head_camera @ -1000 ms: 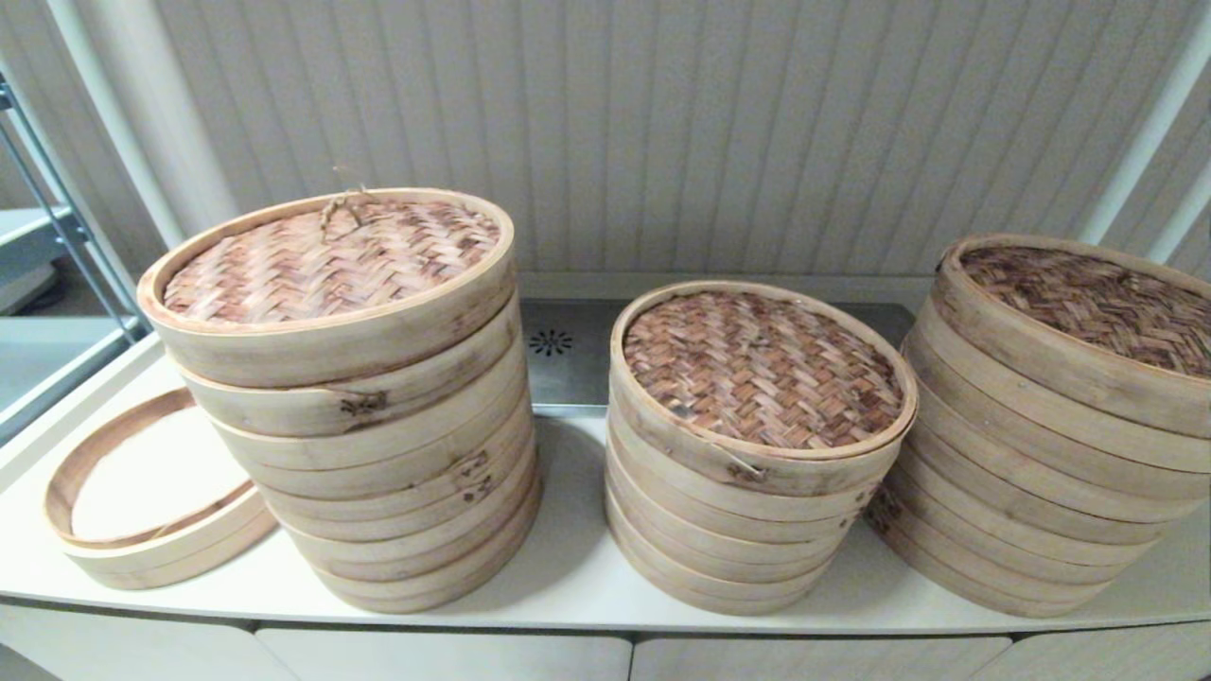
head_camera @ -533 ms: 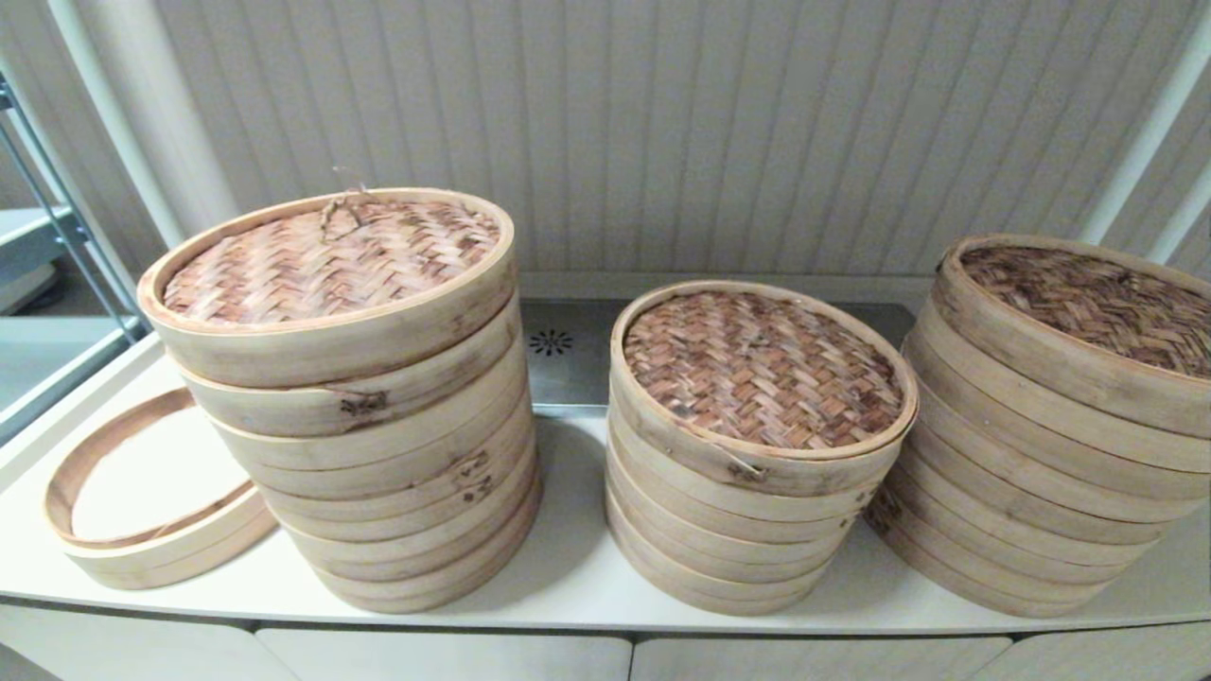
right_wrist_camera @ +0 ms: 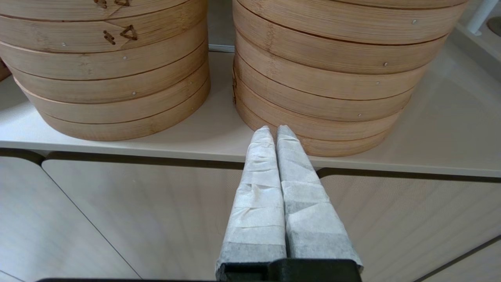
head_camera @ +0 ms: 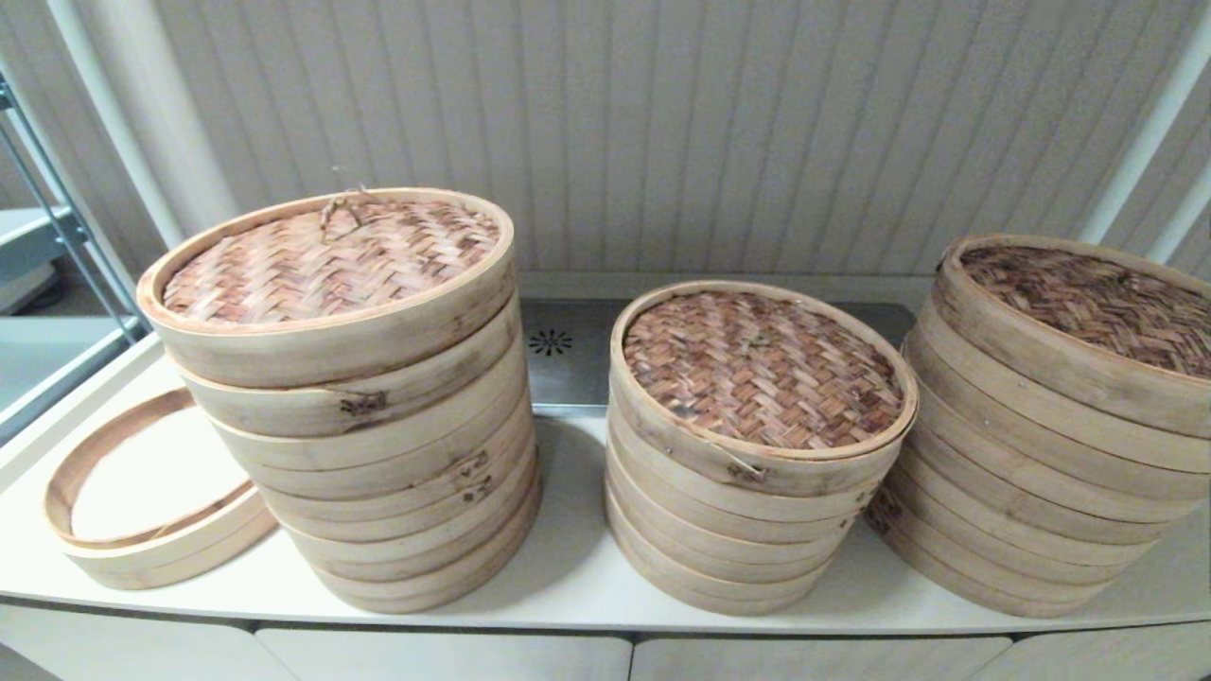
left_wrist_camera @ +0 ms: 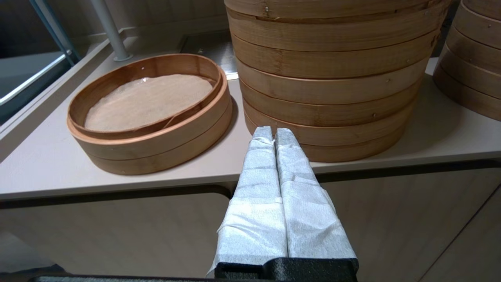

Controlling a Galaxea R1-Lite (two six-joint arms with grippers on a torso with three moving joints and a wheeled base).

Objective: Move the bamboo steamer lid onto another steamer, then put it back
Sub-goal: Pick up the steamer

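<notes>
Nothing moved; lid (head_camera: 326, 260) atop left stack, above closed left end effector (left_wrist_camera: 274, 133).

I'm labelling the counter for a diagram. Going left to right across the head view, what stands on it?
Low open ring → tall stack → short middle stack → right stack.

Left claw (left_wrist_camera: 274, 131) and right claw (right_wrist_camera: 274, 130) both pressed closed, empty, pointing forward.
</notes>
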